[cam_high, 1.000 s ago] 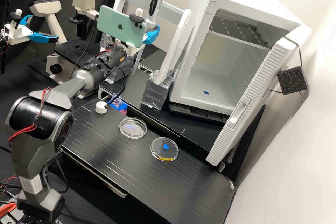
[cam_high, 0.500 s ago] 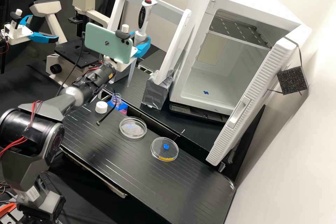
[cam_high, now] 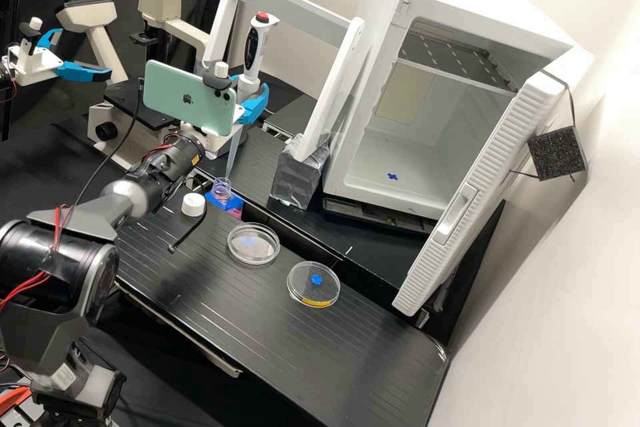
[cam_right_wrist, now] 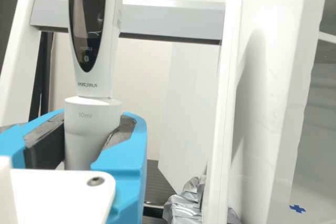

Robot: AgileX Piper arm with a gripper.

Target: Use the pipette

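While the claw (cam_high: 252, 88) pinches the pipette (cam_high: 254, 50) by its pale lower barrel, the dark pads on the two blue fingers press against opposite sides of it in the wrist view. The pipette stands close to upright there, its red button at the upper end in the high view, its long clear tip (cam_high: 233, 155) pointing down toward the open bottle (cam_high: 222, 188). The tip's end is right by the bottle's mouth; whether it is inside, I can't tell. Going by the high view's clock face, the phone (cam_high: 190, 97) sits at nine o'clock from the claw. From the bottle, a white cap (cam_high: 193, 204) lies near, at eight o'clock on the black desk (cam_high: 267, 340), and a clear dish (cam_high: 253, 253) is at five o'clock. A second dish (cam_high: 301, 291), with a blue cross and a yellow strip, rests at four o'clock from the first, the two apart. Well off from the bottle, the white frame (cam_high: 293, 8) rises at one o'clock, the incubator (cam_high: 367, 183) stands with its door (cam_high: 490, 173) open at two, and the microscope (cam_high: 160, 0) is at eleven.
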